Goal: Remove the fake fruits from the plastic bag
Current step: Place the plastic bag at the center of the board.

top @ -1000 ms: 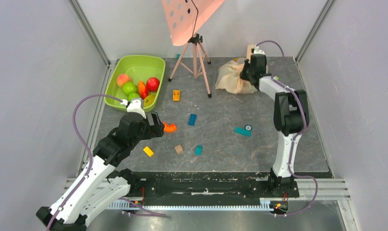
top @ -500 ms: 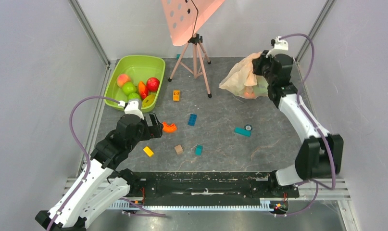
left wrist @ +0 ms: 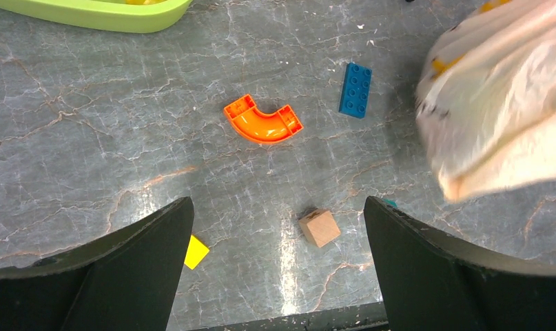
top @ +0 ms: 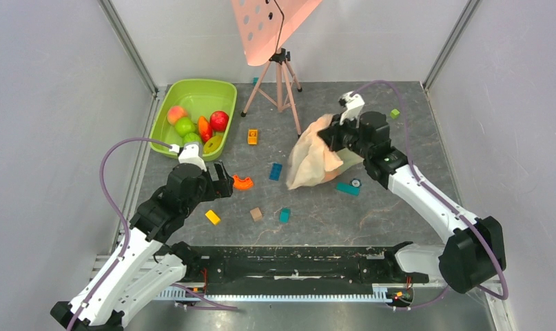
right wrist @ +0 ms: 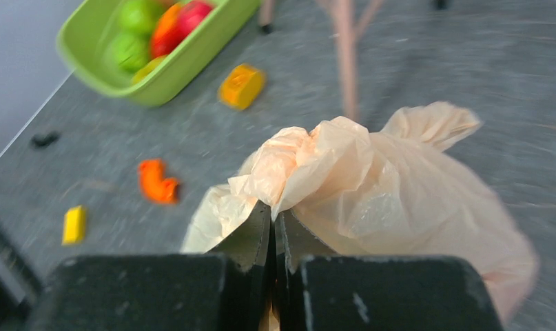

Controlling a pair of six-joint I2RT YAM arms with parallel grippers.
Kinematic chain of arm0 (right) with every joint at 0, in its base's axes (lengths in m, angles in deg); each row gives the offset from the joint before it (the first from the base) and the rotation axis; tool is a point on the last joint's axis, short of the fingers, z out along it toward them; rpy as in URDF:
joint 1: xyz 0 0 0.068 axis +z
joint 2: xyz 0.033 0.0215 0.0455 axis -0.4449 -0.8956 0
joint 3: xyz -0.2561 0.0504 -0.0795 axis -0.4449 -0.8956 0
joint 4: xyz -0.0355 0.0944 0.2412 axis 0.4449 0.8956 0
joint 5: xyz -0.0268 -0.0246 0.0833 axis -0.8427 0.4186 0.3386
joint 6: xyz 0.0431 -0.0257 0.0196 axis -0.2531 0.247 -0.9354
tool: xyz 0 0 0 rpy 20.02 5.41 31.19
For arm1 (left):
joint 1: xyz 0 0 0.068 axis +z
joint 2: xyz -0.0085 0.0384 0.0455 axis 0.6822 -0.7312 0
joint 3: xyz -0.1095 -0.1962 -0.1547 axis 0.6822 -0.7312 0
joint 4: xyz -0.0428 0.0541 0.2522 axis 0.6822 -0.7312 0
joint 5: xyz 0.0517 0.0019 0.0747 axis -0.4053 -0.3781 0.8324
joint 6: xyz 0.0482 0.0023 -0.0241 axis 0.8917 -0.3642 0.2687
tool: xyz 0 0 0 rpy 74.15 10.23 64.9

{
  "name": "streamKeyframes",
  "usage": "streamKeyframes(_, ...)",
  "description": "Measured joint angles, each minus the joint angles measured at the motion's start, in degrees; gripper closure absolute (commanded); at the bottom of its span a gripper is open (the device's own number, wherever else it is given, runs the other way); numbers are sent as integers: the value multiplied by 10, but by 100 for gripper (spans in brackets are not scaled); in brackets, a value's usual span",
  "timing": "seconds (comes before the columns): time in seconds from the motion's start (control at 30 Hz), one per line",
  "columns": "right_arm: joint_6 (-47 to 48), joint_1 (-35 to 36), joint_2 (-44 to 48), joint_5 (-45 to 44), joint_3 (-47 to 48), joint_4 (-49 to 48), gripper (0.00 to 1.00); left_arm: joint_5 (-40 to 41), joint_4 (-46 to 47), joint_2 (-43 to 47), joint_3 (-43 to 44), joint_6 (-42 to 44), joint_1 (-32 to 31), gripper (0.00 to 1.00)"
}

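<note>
My right gripper (top: 332,136) (right wrist: 273,210) is shut on a gathered fold of the pale peach plastic bag (top: 315,163) (right wrist: 406,200). The bag hangs from it over the middle of the table, and its lower end shows at the right of the left wrist view (left wrist: 495,103). Orange-yellow fruit shows through the bag. Fake fruits lie in the lime-green tub (top: 192,85) (right wrist: 185,69): a red apple (top: 219,121), a green one (top: 185,126) and a peach (top: 176,113). My left gripper (top: 223,181) (left wrist: 276,203) hovers wide open over the floor, holding nothing.
An orange arc piece (top: 242,183) (left wrist: 262,121), a blue brick (top: 275,171) (left wrist: 355,89), a wooden cube (top: 256,214) (left wrist: 319,228), a yellow block (top: 212,217) and teal pieces (top: 347,187) are scattered about. A tripod (top: 282,76) with a pink sheet stands at the back.
The right gripper closed on the bag at the back right, lifted it and swung it left and nearer, to mid-table. The left arm has hardly moved.
</note>
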Motion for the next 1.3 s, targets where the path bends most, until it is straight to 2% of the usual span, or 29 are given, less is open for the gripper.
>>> streamKeyframes(0.1,14,16,9,42,-28,-14,95,0,0,0,0,0,0,0)
streamKeyframes(0.17,20,18,24,56,-65,-25,87,0,0,0,-2,0,0,0)
streamKeyframes(0.2,23,19,35,58,-89,-33,79,0,0,0,-2,0,0,0)
streamKeyframes(0.27,26,20,67,61,-149,-44,49,-1,0,0,-5,0,0,0)
streamKeyframes(0.3,26,21,84,62,-176,-45,38,-2,0,0,-5,0,0,0)
streamKeyframes(0.37,23,24,124,63,-231,-42,23,-10,1,0,-7,0,0,0)
streamKeyframes(0.43,25,27,168,62,-273,-31,15,-26,8,-1,-9,0,0,0)
streamKeyframes(0.63,25,29,283,51,-289,0,12,-105,54,-22,-15,-1,0,0)
streamKeyframes(0.83,-3,29,352,10,-280,20,12,-168,119,-73,-16,-5,-15,0)
streamKeyframes(0.93,-32,29,361,-44,-268,53,12,-163,143,-94,-15,-5,-56,0)
streamKeyframes(1.17,-90,29,332,-147,-237,129,12,-89,248,-169,-16,9,-226,0)
streamKeyframes(1.3,-103,29,332,-163,-237,147,12,-73,327,-227,-30,32,-262,0)
